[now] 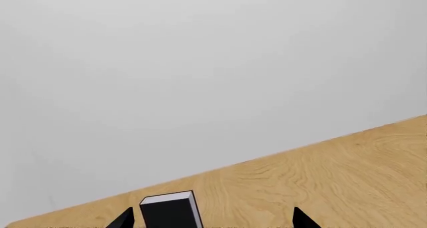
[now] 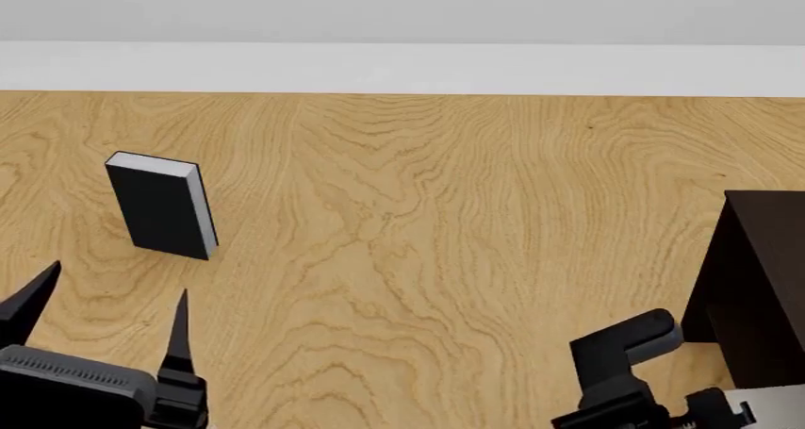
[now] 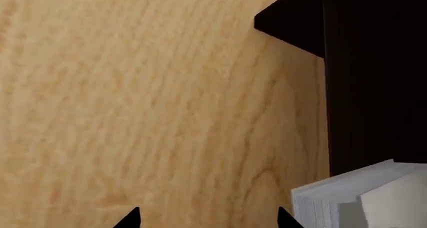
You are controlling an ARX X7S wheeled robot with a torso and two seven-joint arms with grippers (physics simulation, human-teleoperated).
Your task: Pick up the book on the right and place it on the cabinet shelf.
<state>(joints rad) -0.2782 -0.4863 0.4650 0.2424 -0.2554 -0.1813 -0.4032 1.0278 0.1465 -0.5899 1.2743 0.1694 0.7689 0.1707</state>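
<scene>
The right gripper, spread and empty, should be centred over the book before closing.

A bare simulated test room here: one wide wooden tabletop, a blank pale wall behind it, a dark cabinet at the tabletop's right edge.

Black book stands far left; cabinet right, book beside it.
</scene>
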